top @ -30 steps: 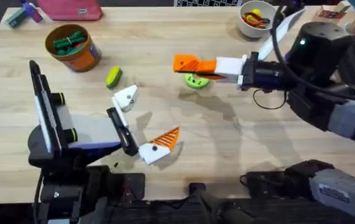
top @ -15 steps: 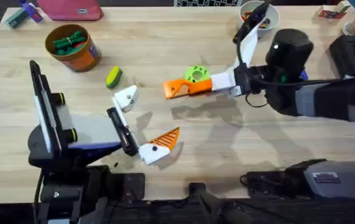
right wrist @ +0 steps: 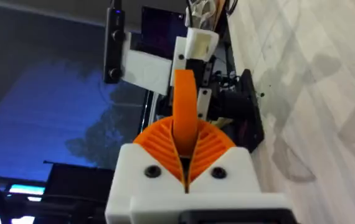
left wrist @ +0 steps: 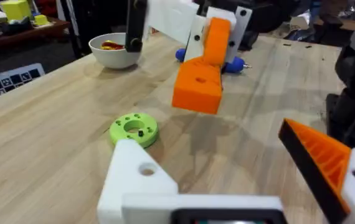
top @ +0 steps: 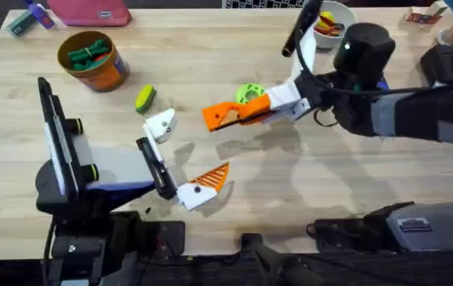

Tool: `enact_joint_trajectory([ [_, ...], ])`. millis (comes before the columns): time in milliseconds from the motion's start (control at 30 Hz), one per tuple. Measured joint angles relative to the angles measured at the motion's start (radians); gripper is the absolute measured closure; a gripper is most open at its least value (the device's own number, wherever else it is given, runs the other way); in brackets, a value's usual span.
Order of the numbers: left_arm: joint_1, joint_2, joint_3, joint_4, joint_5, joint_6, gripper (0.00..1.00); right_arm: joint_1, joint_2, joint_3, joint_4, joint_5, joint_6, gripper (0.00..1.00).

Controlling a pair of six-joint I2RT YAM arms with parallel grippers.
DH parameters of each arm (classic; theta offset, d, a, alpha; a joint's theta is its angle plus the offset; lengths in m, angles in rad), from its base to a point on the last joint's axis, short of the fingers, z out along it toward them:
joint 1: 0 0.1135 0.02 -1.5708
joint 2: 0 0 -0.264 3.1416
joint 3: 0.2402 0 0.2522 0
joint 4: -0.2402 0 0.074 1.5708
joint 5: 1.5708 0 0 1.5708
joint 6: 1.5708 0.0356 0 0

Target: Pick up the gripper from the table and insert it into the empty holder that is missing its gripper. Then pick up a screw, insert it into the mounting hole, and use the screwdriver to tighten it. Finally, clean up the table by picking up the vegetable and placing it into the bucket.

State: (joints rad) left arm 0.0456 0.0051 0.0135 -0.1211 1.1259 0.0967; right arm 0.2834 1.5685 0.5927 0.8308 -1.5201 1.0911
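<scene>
A pale wooden table [top: 211,48] carries everything; no brand, label or writing can be read on any item. The right gripper [top: 220,117] reaches in from three o'clock, its jaws closed on an orange gripper finger, hanging above the table just beside the lime-green holder [top: 250,94]. The left gripper [top: 187,159] sits near seven o'clock with its jaws spread wide and empty. The yellow-and-green vegetable [top: 145,98] lies at ten o'clock of centre, near the orange bucket [top: 91,59] holding dark green pieces [top: 88,54]. A white bowl [top: 330,20] stands at one o'clock, the blue screwdriver [left wrist: 230,63] lies behind the right gripper.
</scene>
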Motion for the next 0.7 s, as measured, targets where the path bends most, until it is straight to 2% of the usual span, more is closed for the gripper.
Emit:
enact_joint_trajectory([
  [367, 0.000, 0.000, 0.000, 0.000, 0.000, 0.000, 0.016, 0.094, 0.183, 0.102, -0.002, -0.003, 0.058, 0.991],
  [700, 0.000, 0.000, 0.000, 0.000, 0.000, 0.000, 0.015, 0.144, 0.204, 0.162, 0.000, -0.003, 0.054, 0.991],
])
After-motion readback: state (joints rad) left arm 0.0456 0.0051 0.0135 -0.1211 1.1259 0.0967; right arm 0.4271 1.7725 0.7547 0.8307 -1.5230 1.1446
